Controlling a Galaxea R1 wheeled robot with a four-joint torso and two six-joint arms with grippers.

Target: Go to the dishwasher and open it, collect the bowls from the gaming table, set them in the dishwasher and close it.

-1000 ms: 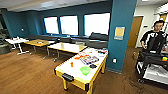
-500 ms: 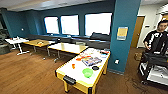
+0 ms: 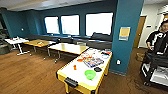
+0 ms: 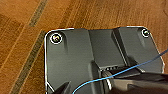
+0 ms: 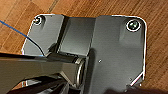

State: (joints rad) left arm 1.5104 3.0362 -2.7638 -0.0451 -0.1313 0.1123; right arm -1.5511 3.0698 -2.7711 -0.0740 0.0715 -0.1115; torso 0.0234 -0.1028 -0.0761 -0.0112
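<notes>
The gaming table (image 3: pixel 75 75), white-topped with a thin yellow edge, stands just ahead and slightly right in the head view, its short end toward me. A light green bowl (image 3: pixel 90 74) sits near that close end. An orange bowl (image 3: pixel 80 60) lies farther along the top, toward the left side. The dishwasher is out of view. Both wrist views look down on the robot's dark plate over the wooden floor (image 4: pixel 22 30).
On the gaming table lie a narrow orange cup (image 3: pixel 74 67), a black paddle (image 3: pixel 97 69) and a colourful flat board (image 3: pixel 93 62). A teal pillar (image 3: pixel 125 37) rises behind it. A person (image 3: pixel 160 37) stands at a black cart (image 3: pixel 155 67) on the right. Wooden-topped tables (image 3: pixel 68 47) stand to the left.
The whole head picture has shifted a little: the camera has come slightly nearer the gaming table. Nothing on the table has moved.
</notes>
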